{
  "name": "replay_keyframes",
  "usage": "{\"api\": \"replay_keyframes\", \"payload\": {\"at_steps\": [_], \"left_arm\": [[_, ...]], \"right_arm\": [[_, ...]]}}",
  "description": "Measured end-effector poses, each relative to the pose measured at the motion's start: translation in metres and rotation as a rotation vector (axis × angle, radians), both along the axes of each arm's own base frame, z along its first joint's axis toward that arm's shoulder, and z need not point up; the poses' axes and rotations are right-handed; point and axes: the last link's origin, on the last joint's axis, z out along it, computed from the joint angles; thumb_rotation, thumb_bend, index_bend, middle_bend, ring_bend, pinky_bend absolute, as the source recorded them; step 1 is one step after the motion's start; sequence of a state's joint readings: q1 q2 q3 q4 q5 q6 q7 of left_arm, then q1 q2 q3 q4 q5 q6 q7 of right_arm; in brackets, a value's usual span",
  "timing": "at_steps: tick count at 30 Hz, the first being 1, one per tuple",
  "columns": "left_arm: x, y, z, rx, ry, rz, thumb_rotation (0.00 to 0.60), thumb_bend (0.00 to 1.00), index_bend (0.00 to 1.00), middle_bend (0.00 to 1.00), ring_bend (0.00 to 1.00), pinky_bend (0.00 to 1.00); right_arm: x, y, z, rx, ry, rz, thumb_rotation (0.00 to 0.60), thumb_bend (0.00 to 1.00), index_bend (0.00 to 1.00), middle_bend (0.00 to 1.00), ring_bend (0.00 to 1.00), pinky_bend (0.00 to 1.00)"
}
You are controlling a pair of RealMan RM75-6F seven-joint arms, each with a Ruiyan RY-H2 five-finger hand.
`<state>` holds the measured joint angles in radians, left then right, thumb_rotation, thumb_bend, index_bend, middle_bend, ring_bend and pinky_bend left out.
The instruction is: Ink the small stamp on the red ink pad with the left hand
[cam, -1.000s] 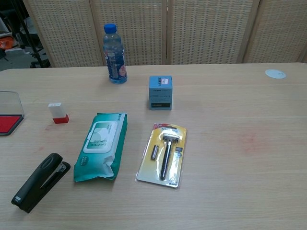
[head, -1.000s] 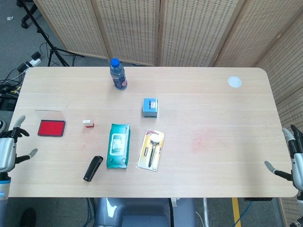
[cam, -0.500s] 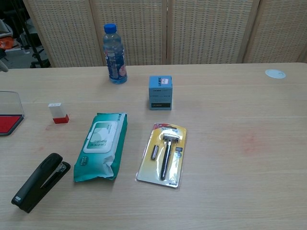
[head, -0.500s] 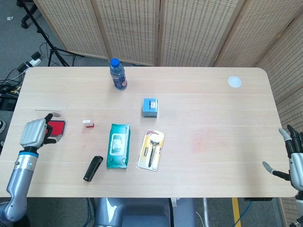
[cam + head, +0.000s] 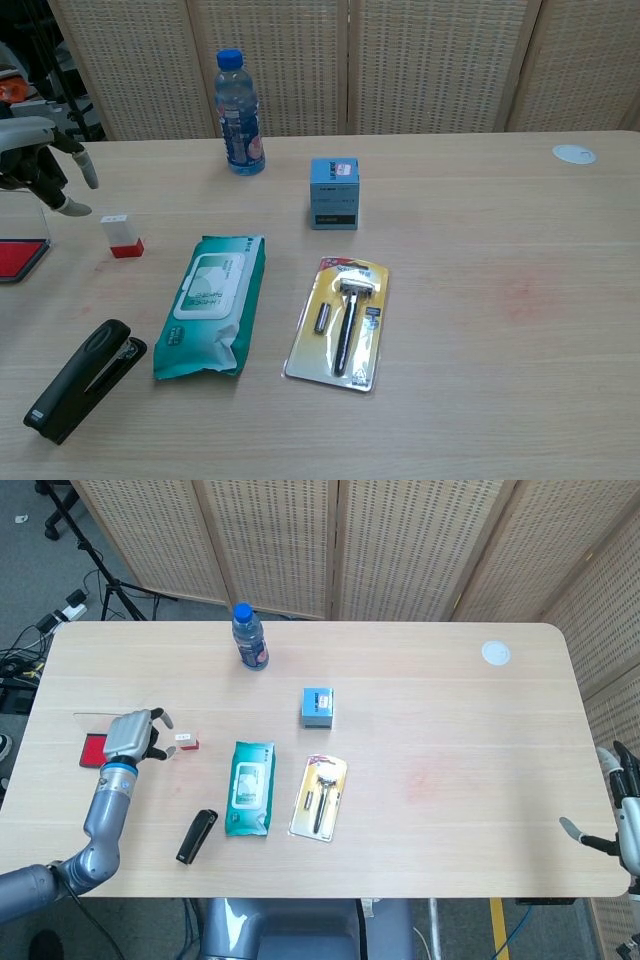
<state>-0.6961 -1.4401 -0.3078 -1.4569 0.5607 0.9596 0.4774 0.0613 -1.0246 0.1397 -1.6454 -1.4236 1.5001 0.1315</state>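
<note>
The small stamp [image 5: 186, 742] [image 5: 120, 236], white with a red base, stands upright on the table left of the wipes pack. The red ink pad [image 5: 93, 749] [image 5: 18, 257] lies further left with its clear lid up. My left hand [image 5: 133, 734] [image 5: 40, 160] hovers between pad and stamp, fingers spread and empty, just left of the stamp and covering part of the pad in the head view. My right hand [image 5: 622, 815] hangs open off the table's right edge.
A green wipes pack [image 5: 249, 786], a black stapler [image 5: 197, 836] and a packaged razor [image 5: 319, 797] lie in the front middle. A blue box [image 5: 317, 706] and a water bottle [image 5: 250, 638] stand further back. A white disc [image 5: 495, 653] lies at the far right.
My left arm has swung in from the table's left edge over the ink pad toward the stamp. The right hand has barely shifted.
</note>
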Motion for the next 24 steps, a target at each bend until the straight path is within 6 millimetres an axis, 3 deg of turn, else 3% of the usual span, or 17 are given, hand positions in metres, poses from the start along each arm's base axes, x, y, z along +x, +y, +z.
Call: {"api": "replay_keyframes", "payload": {"at_steps": [11, 24], "left_arm": [[-0.005, 0.019, -0.027, -0.024, 0.03, 0.02, 0.6, 0.23, 0.49, 1.0, 1.0, 1.0], [-0.011, 0.027, -0.037, -0.026, 0.052, 0.032, 0.6, 0.24, 0.5, 1.0, 1.0, 1.0]], "right_arm": [[-0.005, -0.005, -0.001, 0.011, -0.005, -0.024, 0.6, 0.0, 0.0, 0.0, 0.0, 0.0], [-0.006, -0.007, -0.003, 0.017, -0.003, -0.033, 0.6, 0.0, 0.0, 0.0, 0.0, 0.0]]}}
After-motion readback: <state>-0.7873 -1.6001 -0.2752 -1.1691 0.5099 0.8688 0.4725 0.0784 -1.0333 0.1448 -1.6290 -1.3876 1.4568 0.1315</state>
